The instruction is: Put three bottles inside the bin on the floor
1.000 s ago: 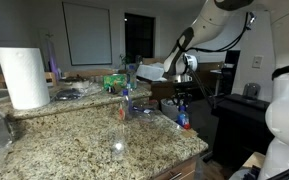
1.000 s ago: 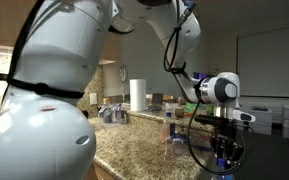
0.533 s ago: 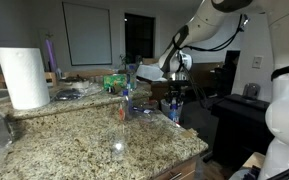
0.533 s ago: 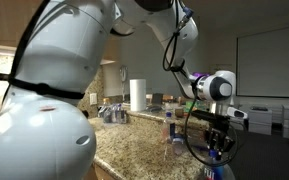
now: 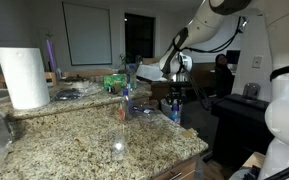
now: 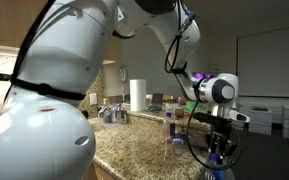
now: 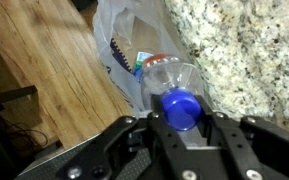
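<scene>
My gripper (image 7: 180,128) is shut on a clear plastic bottle (image 7: 171,78) with a blue cap, held just past the counter's edge. In the wrist view the bin (image 7: 119,48), lined with a white plastic bag, is on the wooden floor below the bottle, and something blue and red lies inside it. The held bottle (image 5: 176,111) hangs below the gripper (image 5: 176,97) in both exterior views, and it also shows against the dark background (image 6: 218,150). Another bottle (image 5: 124,103) stands upright on the counter, also visible in the exterior view from the far side (image 6: 169,128).
The granite counter (image 5: 94,140) carries a big white paper-towel roll (image 5: 24,78), a green box (image 5: 114,82) and clutter at the back. Its edge (image 7: 239,60) lies right beside the held bottle. A dark cabinet (image 5: 239,125) stands beyond the arm. The wooden floor (image 7: 44,80) surrounds the bin.
My gripper, with the bottle in it, has shifted a little sideways toward the counter edge, and kept moving over the last half second.
</scene>
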`<state>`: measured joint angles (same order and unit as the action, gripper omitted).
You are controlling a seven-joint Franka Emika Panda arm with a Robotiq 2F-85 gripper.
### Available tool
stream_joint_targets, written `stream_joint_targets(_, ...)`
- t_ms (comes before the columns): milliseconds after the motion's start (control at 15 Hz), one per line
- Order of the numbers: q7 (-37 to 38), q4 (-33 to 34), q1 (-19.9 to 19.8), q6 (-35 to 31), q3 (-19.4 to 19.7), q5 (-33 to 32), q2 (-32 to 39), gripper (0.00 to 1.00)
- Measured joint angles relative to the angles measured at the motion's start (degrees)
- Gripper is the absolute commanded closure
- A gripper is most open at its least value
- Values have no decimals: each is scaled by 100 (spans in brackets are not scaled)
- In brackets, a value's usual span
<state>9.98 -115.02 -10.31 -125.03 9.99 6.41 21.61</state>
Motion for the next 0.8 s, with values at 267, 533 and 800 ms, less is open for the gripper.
stream_joint_targets(267,0,33,-25,10,97,-4,121,90)
stream_joint_targets(533,0,93,-28,13,157,-8,180,39)
stream_joint_targets(800,0,95,-28,13,152,-8,217,15)
